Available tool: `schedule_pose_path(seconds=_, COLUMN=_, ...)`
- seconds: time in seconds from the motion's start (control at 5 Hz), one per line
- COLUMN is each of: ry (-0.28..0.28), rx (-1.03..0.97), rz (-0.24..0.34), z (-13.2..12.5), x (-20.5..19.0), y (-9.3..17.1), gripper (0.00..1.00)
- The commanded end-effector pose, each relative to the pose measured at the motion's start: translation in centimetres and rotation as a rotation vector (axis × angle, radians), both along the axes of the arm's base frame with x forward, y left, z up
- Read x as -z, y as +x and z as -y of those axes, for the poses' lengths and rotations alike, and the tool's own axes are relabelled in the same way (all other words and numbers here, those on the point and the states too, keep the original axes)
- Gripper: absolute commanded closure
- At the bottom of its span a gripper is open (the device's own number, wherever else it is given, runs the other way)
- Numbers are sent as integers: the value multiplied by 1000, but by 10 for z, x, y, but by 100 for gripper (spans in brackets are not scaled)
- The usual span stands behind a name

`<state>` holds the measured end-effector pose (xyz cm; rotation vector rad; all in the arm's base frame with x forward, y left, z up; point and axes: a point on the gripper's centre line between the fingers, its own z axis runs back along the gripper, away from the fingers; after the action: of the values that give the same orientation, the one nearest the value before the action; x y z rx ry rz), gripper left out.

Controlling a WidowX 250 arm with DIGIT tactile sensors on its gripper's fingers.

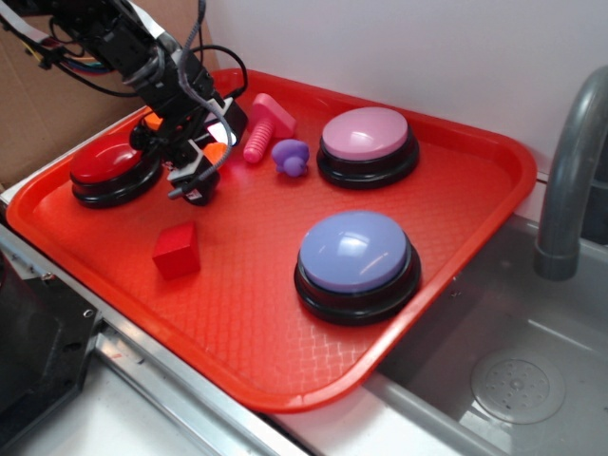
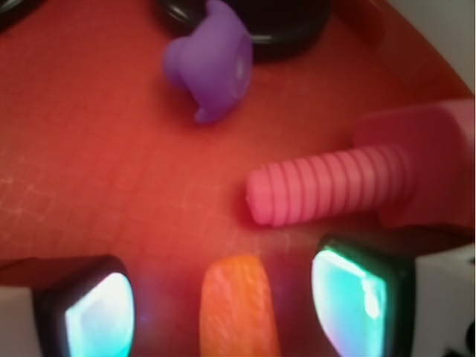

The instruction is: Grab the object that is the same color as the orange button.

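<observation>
A WidowX arm reaches down over the far-left part of a red tray [image 1: 456, 247], its jaws spread apart and empty, one fingertip [image 2: 89, 312] on each side of the small orange crescent [image 2: 238, 312] that lies flat on the tray floor. In the wrist view the crescent sits directly between the two pads, nearer the lower edge of the picture, with a gap visible on both sides; no contact with either pad can be made out. In the exterior view only a sliver of the crescent [image 1: 216, 150] shows beside the gripper [image 1: 195, 176].

Just ahead of the jaws, and to their right in the wrist view, lies a pink bolt [image 2: 335, 193] on its side, its ribbed shank pointing back toward the crescent but clear of it. Farther ahead and to the left stands a small purple piece [image 2: 212, 63], just beside the black base of a pink-topped button [image 1: 367, 144]. A red-topped button [image 1: 114, 169] sits close beside the gripper on the tray's left rim, and a trace of orange [image 1: 150, 120] shows behind the arm, mostly hidden by it. A red cube [image 1: 177, 249] rests nearer the camera, apart from the jaws, and a lavender-topped button [image 1: 356, 261] occupies the near right of the tray. A grey faucet [image 1: 570, 161] rises over the sink [image 1: 513, 380] at right.
</observation>
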<state>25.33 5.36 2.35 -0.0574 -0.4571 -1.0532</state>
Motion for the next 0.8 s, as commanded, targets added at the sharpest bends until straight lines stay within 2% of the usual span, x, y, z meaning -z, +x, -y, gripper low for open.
schedule_pose_path(seconds=0.0, ry=28, rx=-16, rz=-21, z=3, x=-1, y=8, gripper=100)
schedule_pose_path(seconds=0.2, ry=15, rx=-36, rz=-63, z=3, x=1, y=11, gripper=100)
schedule_pose_path(seconds=0.4, ry=13, rx=-78, rz=-57, z=7, x=-9, y=12, gripper=100)
schedule_pose_path(seconds=0.6, ry=69, rx=-230, rz=-126, z=19, x=-41, y=11, gripper=100)
